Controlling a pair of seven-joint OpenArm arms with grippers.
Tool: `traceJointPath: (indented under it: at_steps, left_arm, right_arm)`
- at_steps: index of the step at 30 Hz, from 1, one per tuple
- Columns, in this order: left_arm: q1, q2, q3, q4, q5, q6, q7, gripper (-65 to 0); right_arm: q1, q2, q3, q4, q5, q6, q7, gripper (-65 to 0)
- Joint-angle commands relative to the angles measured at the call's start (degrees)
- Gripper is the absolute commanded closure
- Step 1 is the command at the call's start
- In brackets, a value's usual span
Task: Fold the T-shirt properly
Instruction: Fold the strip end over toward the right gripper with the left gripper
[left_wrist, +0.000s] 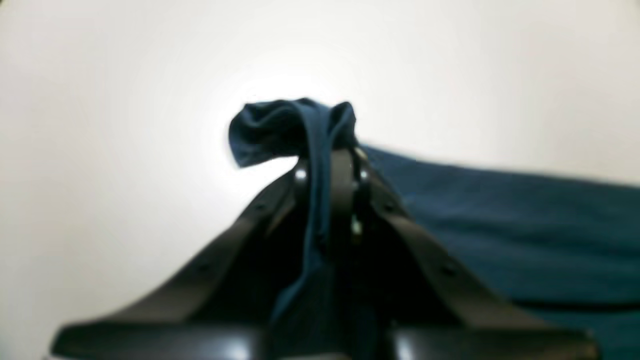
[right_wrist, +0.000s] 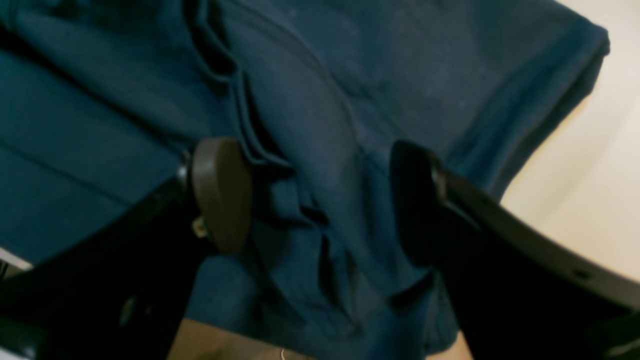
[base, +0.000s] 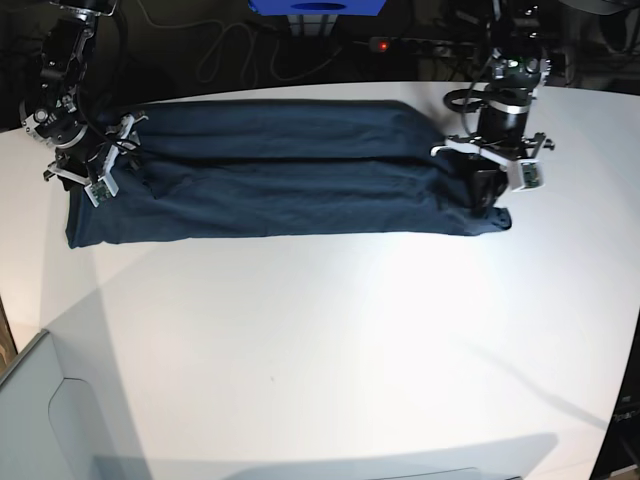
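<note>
Over at the left end of the plain dark navy-teal cotton T-shirt (base: 270, 170), the right hand (right_wrist: 320, 200) stands spread wide, its two pads held above bunched cloth with a ridge of folds between them. The shirt lies as a long folded band across the far part of the white table (base: 330, 340). At the shirt's right end the left hand (left_wrist: 330, 165) is clamped on a pinched tuft of fabric, pointing down at a slant.

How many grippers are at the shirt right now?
2. The left gripper is clamped on the T-shirt at one end; the right gripper stands open over the other end.
</note>
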Motion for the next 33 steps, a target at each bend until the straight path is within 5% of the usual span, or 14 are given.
traceJointPath:
  at_steps: [1, 8, 12, 20, 33]
  left_arm:
    - [-0.01, 0.03, 2.35, 1.47, 1.29, -0.31, -1.17, 0.0]
    - [-2.65, 0.47, 24.32, 1.12, 12.98, -0.23, -1.35, 0.0]
    - [-5.82, 4.08, 32.41, -3.46, 17.99, -0.14, -1.17, 0.0]
    - [-9.60, 10.23, 38.39, -11.90, 23.44, -0.14, -1.17, 0.0]
    - [-16.81, 14.28, 41.73, -20.95, 23.27, -0.14, -1.17, 0.0]
  right_arm:
    - [0.41, 0.79, 0.35, 0.93, 0.69, 1.02, 0.79, -40.9]
    - [0.41, 0.79, 0.35, 0.93, 0.69, 1.02, 0.79, -40.9]
    - [0.32, 0.79, 0.35, 0.93, 0.69, 1.02, 0.79, -40.9]
    - [0.32, 1.05, 0.35, 0.93, 0.69, 1.02, 0.79, -40.9]
    - [0.50, 0.96, 0.35, 0.93, 0.69, 1.02, 0.71, -40.9]
